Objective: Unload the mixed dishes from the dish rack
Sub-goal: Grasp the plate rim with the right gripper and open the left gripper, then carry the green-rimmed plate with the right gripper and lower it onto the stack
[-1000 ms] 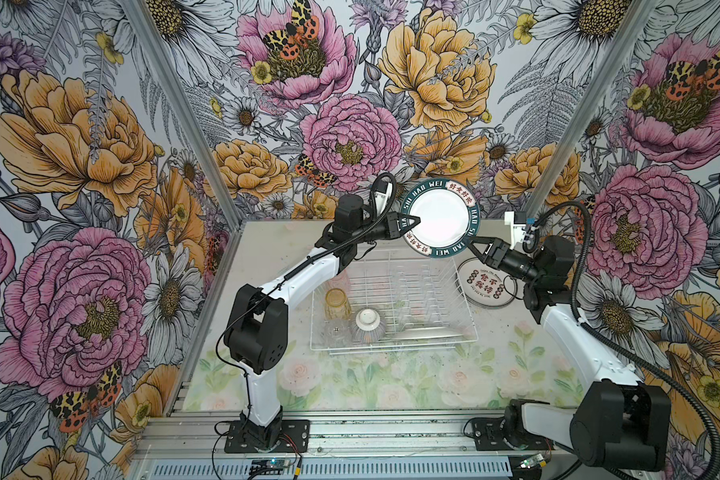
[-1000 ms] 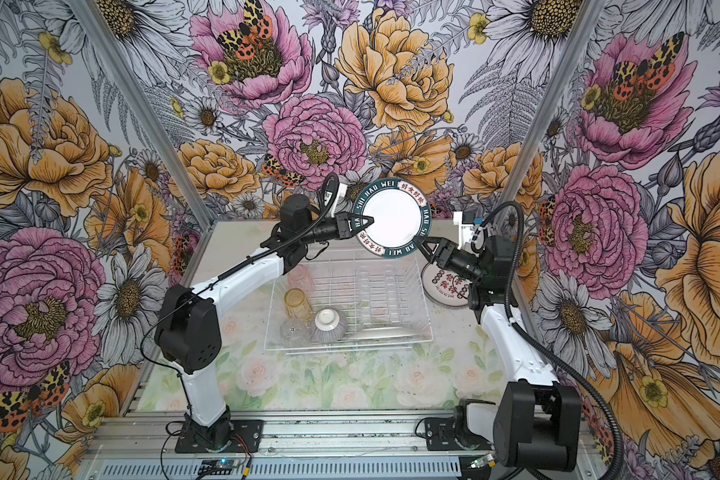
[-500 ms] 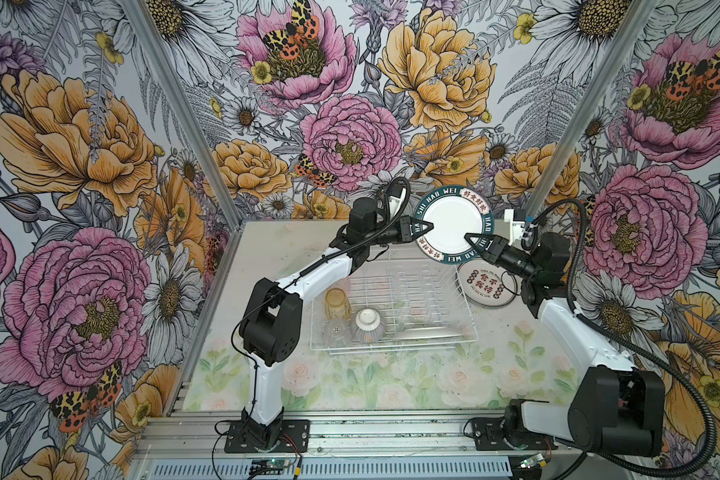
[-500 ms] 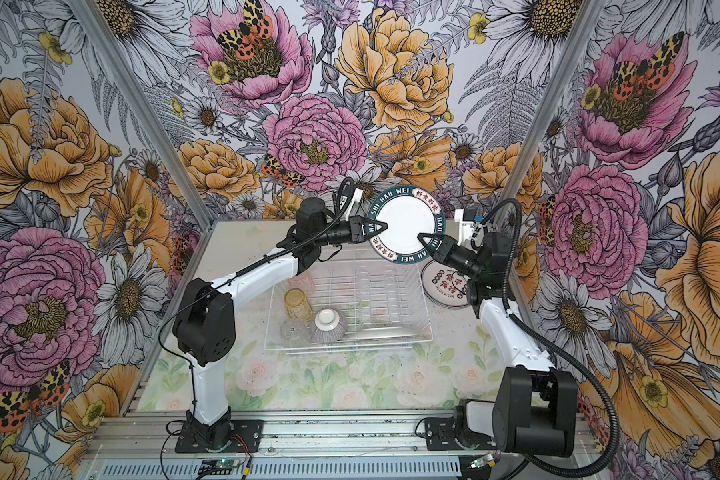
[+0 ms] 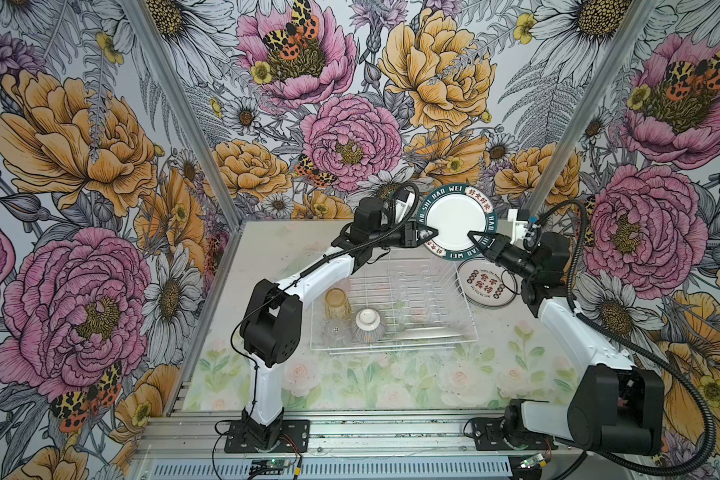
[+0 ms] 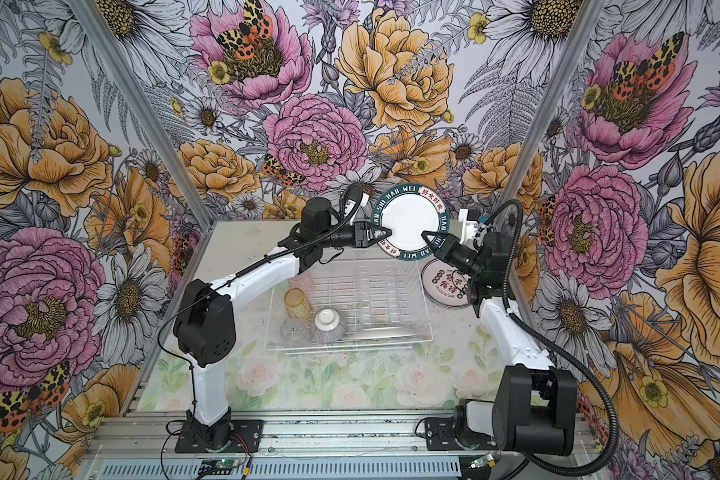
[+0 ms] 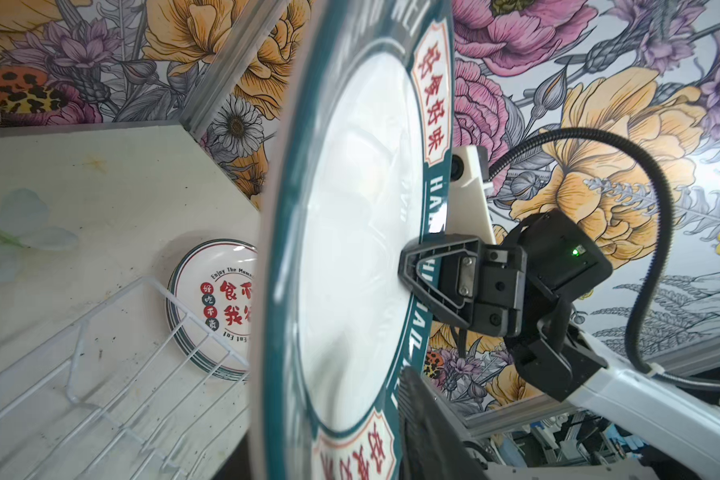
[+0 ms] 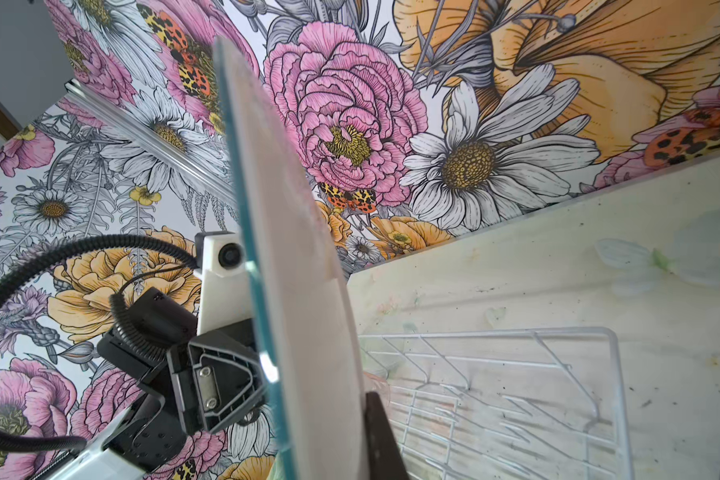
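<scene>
Plate (image 5: 456,220) hangs upright in mid-air, right of centre in both top views, above the far edge of the rack (image 5: 429,299). Right claw (image 5: 473,236) is clamped on its lower right rim. Left claw (image 5: 431,232) sits at the left rim; whether it grips I cannot tell. This looks like a handover. Next, the left claw must clear off, then the right one must lay the plate flat on the stack (image 5: 488,283) just below.

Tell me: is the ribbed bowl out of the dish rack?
No, the ribbed bowl sits upside down inside the dish rack, beside the amber tumbler.
</scene>
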You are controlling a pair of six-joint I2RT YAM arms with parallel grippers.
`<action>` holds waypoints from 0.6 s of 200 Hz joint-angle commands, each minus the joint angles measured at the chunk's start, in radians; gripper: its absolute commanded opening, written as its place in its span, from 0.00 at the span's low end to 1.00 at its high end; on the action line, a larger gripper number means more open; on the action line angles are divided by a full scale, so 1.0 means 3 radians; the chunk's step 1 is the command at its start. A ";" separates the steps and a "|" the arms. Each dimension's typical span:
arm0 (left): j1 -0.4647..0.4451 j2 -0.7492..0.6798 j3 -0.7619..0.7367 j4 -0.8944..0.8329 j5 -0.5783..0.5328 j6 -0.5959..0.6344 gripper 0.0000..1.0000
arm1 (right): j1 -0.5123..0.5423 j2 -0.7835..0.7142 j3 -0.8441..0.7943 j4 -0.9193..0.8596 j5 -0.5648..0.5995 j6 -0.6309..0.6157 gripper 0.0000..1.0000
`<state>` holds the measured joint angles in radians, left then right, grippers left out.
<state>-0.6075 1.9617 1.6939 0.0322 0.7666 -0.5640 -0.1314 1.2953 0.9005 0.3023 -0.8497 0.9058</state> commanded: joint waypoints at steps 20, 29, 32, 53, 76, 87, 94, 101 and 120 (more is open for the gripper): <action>0.0028 -0.0409 0.0040 -0.1156 -0.0515 0.0925 0.40 | -0.0405 -0.0222 0.0168 -0.0280 0.0229 -0.0029 0.00; 0.0044 -0.0557 -0.0037 -0.1232 -0.0641 0.0982 0.40 | -0.0508 -0.0245 0.0190 -0.0506 0.0279 -0.0140 0.00; 0.0053 -0.0601 -0.0065 -0.1252 -0.0680 0.0999 0.40 | -0.0539 -0.0250 0.0194 -0.0576 0.0295 -0.0181 0.00; 0.0065 -0.0873 -0.0263 -0.1391 -0.0997 0.1138 0.40 | -0.0690 -0.0196 0.0245 -0.1093 0.0438 -0.0481 0.00; 0.0133 -0.1083 -0.0496 -0.1427 -0.1159 0.1209 0.40 | -0.0835 -0.0096 0.0120 -0.1151 0.0495 -0.0500 0.00; 0.0197 -0.1140 -0.0573 -0.1436 -0.1154 0.1207 0.40 | -0.0879 -0.0070 0.0039 -0.1160 0.0541 -0.0516 0.00; 0.0229 -0.1176 -0.0609 -0.1440 -0.1144 0.1209 0.40 | -0.0898 -0.0062 -0.0009 -0.1176 0.0575 -0.0538 0.00; 0.0250 -0.1207 -0.0637 -0.1442 -0.1156 0.1213 0.40 | -0.0919 -0.0050 -0.0061 -0.1190 0.0605 -0.0563 0.00; 0.0290 -0.1294 -0.0694 -0.1446 -0.1217 0.1263 0.40 | -0.0967 -0.0025 -0.0180 -0.1221 0.0642 -0.0598 0.00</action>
<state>-0.5411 1.5974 1.5181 -0.3679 0.4599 -0.2272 -0.4072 1.2800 0.8814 -0.0574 -0.6842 0.7666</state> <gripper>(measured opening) 0.401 0.099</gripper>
